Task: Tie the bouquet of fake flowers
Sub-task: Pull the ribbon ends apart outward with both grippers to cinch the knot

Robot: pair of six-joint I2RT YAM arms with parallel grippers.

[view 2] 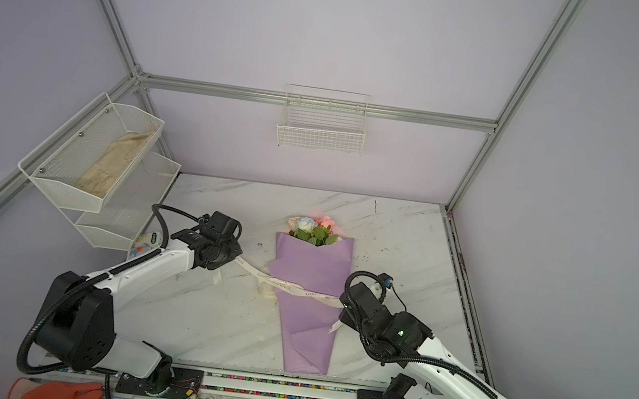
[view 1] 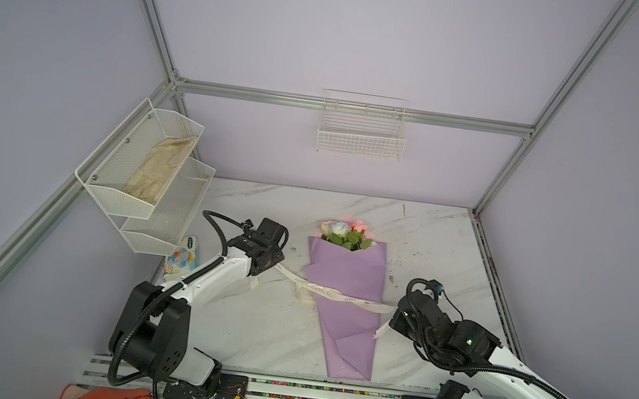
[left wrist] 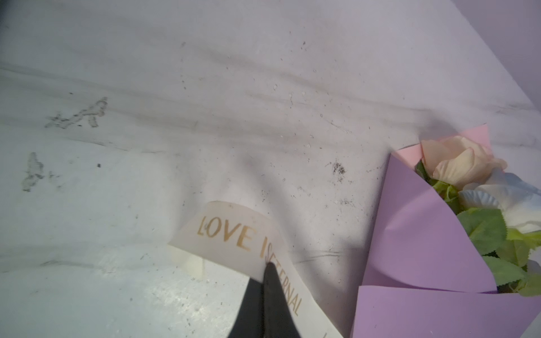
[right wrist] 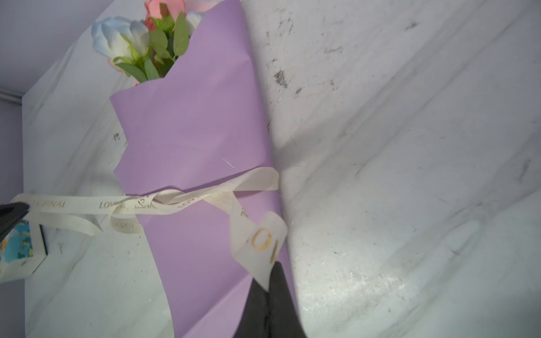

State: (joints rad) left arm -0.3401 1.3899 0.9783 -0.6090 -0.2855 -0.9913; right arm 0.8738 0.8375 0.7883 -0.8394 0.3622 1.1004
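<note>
Bouquet (view 1: 348,267) lies flat at the centre of the table (view 1: 259,327), with the ribbon (view 1: 351,298) crossed over its middle. My left gripper (left wrist: 268,264) pinches the ribbon on one side; my right gripper (right wrist: 276,264) pinches the other end.

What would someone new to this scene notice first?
A lilac-wrapped bouquet lies in the middle of the marble table, blooms at the far end. A cream ribbon with gold lettering crosses its middle. The left gripper and the right gripper each pinch one of its tails in shut jaws.
</note>
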